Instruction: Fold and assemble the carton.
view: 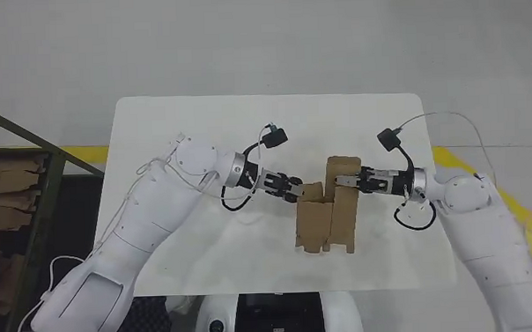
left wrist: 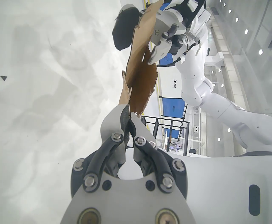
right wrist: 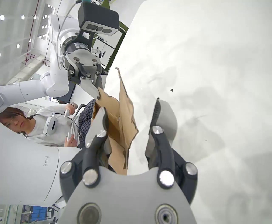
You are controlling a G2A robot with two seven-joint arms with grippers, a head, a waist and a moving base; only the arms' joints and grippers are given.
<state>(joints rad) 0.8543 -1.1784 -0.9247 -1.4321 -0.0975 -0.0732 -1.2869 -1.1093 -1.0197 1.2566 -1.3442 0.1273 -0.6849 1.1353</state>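
**Top view:** the half-formed carton (view: 325,221) stands upright on the white table (view: 203,124), just toward four o'clock of its centre. The left gripper (view: 295,184) meets the carton's upper edge at ten o'clock, and the right gripper (view: 340,179) meets it at two o'clock.

**Left wrist view:** the left gripper (left wrist: 129,112) is pinched tight on the edge of a cardboard flap.

**Right wrist view:** the right gripper (right wrist: 130,106) has its fingers apart, astride another flap, with one finger close beside the board.

The step in hand appears to be squaring the walls and turning in the flaps. The next move likely calls for the right gripper to close on its flap and fold it while the left lets go of the carton.
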